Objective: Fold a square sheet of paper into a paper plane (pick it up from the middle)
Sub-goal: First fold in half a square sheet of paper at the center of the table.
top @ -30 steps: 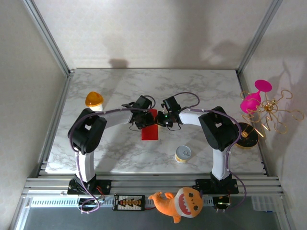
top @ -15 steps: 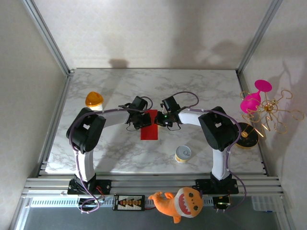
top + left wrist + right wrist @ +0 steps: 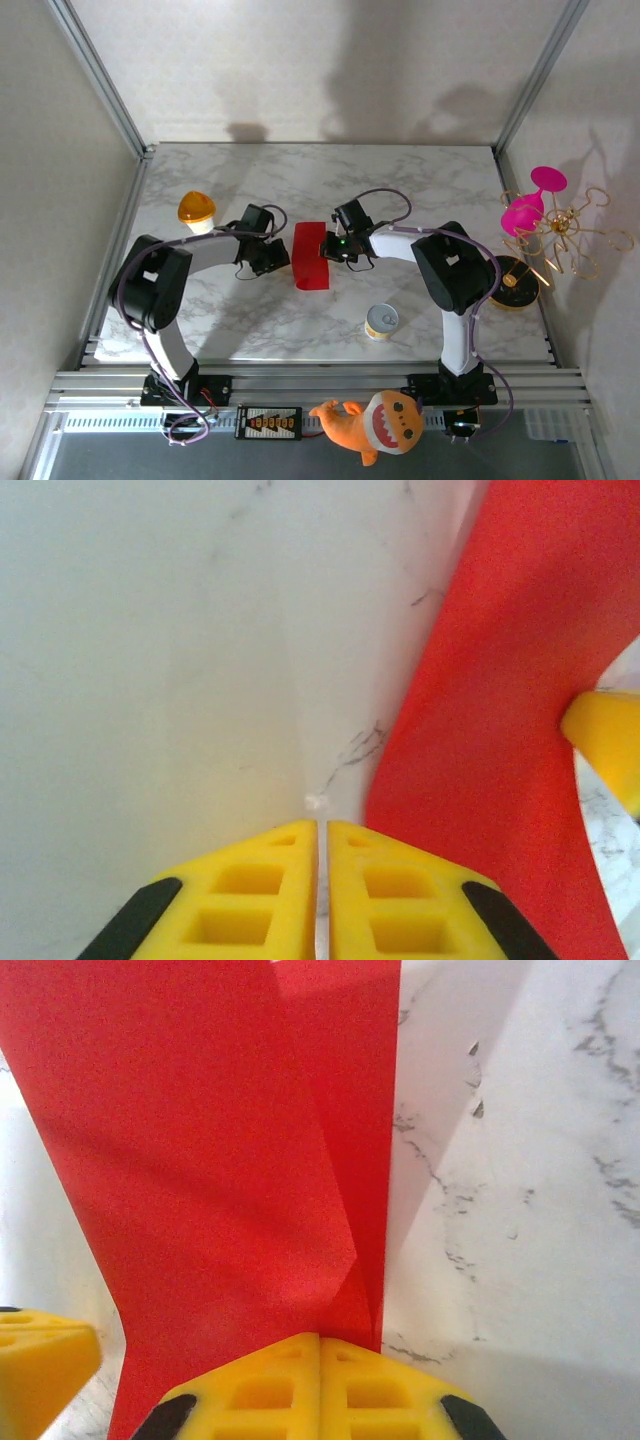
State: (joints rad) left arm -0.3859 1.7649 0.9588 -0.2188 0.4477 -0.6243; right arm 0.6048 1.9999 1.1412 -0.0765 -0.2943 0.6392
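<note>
Top external view, left to right: an orange dome-shaped object [image 3: 197,208] stands at the far left of the marble table [image 3: 430,190]. The left gripper [image 3: 280,264] lies low just beside the left edge of the square sheet of paper [image 3: 311,256]. In the left wrist view, the left gripper [image 3: 322,825] is clenched with nothing between its fingers, and the red sheet [image 3: 510,680] lies to its right. The sheet sits at mid-table between the two grippers, creased and partly lifted off the surface. The right gripper [image 3: 324,248] meets its right edge. In the right wrist view, the right gripper [image 3: 320,1338] is clamped on the sheet [image 3: 200,1140], where one flap overlaps another. A yellow tin [image 3: 381,321] stands nearer the bases, well apart. A pink goblet [image 3: 530,205] and a gold wire stand [image 3: 565,235] occupy the far right.
</note>
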